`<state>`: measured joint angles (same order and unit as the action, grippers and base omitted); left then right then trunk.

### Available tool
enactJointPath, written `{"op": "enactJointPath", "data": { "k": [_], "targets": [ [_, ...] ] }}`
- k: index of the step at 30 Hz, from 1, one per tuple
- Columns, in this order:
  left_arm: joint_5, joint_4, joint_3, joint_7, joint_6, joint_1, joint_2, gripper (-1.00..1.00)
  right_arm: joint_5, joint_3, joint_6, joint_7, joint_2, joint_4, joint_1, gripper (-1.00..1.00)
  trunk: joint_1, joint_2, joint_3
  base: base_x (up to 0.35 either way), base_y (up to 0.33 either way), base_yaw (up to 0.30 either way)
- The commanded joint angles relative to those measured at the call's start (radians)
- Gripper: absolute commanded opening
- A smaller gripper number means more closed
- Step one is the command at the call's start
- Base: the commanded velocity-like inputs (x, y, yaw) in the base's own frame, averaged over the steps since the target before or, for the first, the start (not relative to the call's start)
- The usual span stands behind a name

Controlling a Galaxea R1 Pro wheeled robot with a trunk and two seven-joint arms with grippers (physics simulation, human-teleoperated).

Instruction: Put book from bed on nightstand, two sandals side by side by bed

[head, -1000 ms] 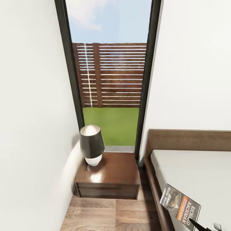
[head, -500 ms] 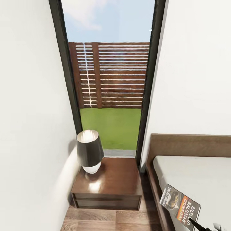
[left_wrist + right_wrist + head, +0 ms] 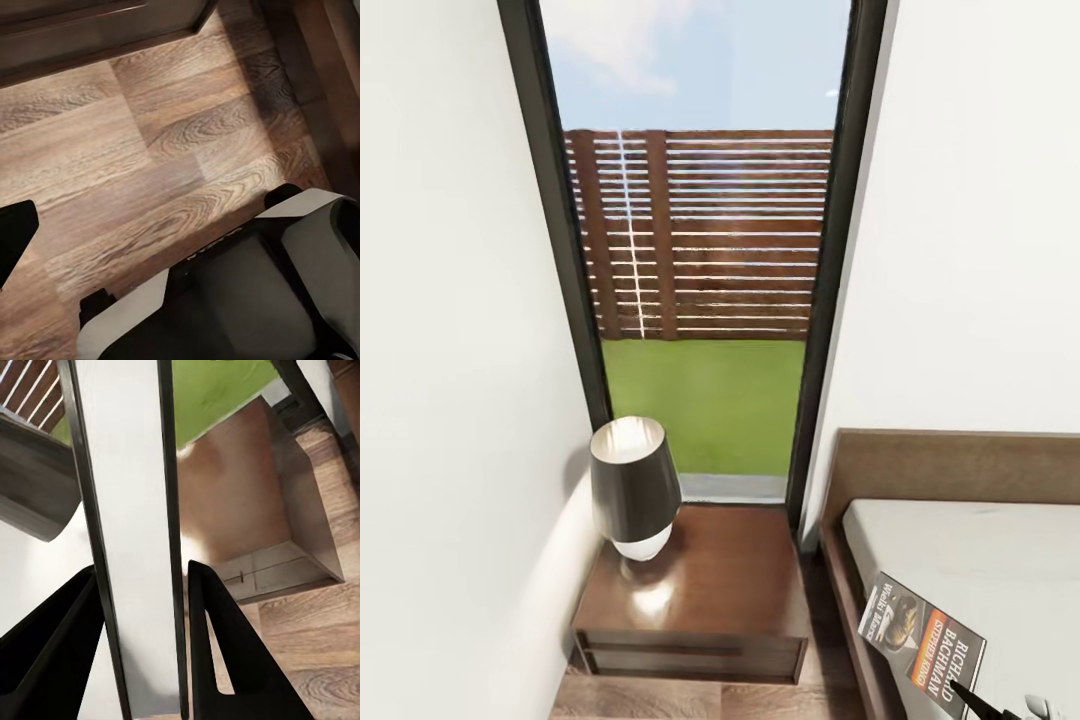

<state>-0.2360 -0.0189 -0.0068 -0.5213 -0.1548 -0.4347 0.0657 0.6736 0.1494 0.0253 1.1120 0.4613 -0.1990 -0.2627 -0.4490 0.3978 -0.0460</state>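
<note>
Dark paperback book (image 3: pixel 922 642) with an orange band sits clamped edge-on between the right claw's (image 3: pixel 142 645) black fingers (image 3: pixel 225 652), above the pale mattress bed (image 3: pixel 970 570). Beyond, the glossy brown nightstand (image 3: pixel 710 590) has drawn closer than before; left claw's state: open and empty.

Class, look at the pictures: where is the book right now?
In the head view, the book is low on the right, held by the right hand over the bed's near edge.
</note>
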Motion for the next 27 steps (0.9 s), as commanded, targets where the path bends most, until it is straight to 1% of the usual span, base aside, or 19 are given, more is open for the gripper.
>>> {"op": "enactJointPath", "data": {
  "k": [1,22,27],
  "targets": [
    [-0.008,0.001,0.000,0.000,-0.008,-0.001,0.000,1.00,0.001,0.001,0.003,0.003,0.000,0.001,-0.001,-1.00,-0.001,0.002,-0.002,0.236,0.000,0.000],
    [-0.008,0.001,-0.001,0.000,-0.008,-0.001,0.000,1.00,0.001,0.001,0.003,0.003,0.000,0.001,-0.001,-1.00,-0.001,0.002,-0.002,0.276,0.000,0.000],
    [-0.008,0.001,-0.001,0.000,-0.008,-0.001,0.000,1.00,0.001,0.001,0.003,0.004,0.000,0.001,-0.001,-1.00,-0.001,0.002,-0.002,0.159,0.000,0.000]
  ]
}}
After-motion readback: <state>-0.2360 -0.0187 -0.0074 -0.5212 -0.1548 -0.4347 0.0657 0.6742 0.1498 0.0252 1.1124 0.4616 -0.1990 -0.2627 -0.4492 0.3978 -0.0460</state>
